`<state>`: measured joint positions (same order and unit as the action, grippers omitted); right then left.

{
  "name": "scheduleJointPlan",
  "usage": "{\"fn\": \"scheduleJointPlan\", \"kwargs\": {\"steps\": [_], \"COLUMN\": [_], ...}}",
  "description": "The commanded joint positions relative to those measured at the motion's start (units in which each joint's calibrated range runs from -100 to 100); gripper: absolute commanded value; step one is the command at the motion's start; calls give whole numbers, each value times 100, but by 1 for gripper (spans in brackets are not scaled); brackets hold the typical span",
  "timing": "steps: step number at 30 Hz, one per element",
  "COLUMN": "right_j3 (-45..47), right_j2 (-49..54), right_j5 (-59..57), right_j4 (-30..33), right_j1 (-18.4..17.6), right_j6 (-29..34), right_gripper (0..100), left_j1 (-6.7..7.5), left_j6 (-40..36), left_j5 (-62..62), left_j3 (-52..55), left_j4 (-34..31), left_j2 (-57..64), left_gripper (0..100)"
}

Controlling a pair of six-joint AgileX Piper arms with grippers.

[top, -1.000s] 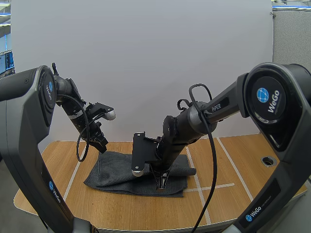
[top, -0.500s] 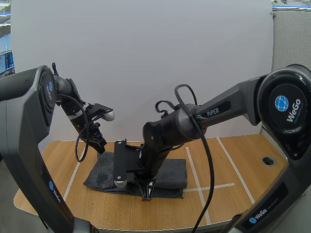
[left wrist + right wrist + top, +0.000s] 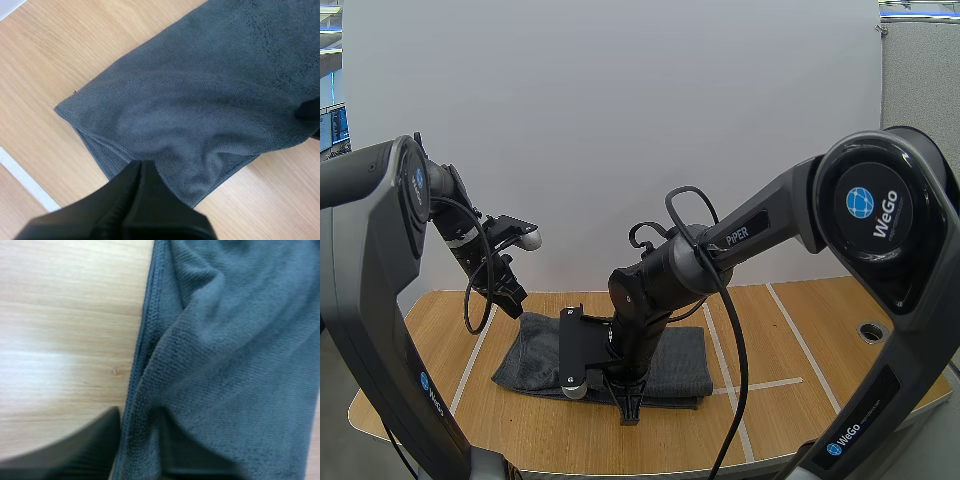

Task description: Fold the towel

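Right gripper [image 3: 630, 410] slightly open at towel [image 3: 535, 350] edge, tips cut off, left gripper [image 3: 140, 167] closed, empty

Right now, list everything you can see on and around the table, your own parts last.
towel: one, dark grey, lying folded on the middle of the table.
table: one, light wood, under both arms.
tape lines: several, white, running across the tabletop.
hole: one, dark with a pale rim, in the tabletop at its right side.
left gripper: one, black, shut on nothing, above the towel's far left corner.
right gripper: one, black, down at the towel's near edge, tips slightly open at that edge.
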<state>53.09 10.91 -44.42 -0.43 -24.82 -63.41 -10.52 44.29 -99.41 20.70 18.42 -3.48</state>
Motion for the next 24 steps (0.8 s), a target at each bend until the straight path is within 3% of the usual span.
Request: {"fn": "scheduleJointPlan", "kwargs": {"steps": [1, 8, 11, 13, 16, 17, 18, 24], "right_j3": [31, 31, 31, 31, 31, 31, 31, 31], "right_j2": [438, 1500, 1575, 1560, 1560, 1560, 1560, 1477], "right_j5": [149, 127, 130, 299, 714, 882, 1045, 1308], "right_j4": [161, 326, 326, 265, 12, -104, -216, -494], "right_j1": [0, 186, 437, 671, 999, 1115, 1221, 1637], "right_j6": [392, 607, 607, 607, 610, 610, 610, 601], "right_gripper": [100, 100, 100, 89, 36, 13, 0, 0], "left_j1": [-15, -38, -119, -176, -261, -282, -283, -283], "left_j6": [-17, 195, 279, 279, 279, 279, 279, 765], "left_j5": [-59, -59, -59, -59, -59, -59, -59, -59], "left_j3": [-43, -43, -43, -43, -14, 35, 117, 993], "left_j4": [152, 163, 163, 163, 151, 151, 151, 223], "left_j2": [55, 259, 276, 276, 276, 276, 286, 286], "left_gripper": [0, 0, 15, 33, 69, 77, 82, 85]}}
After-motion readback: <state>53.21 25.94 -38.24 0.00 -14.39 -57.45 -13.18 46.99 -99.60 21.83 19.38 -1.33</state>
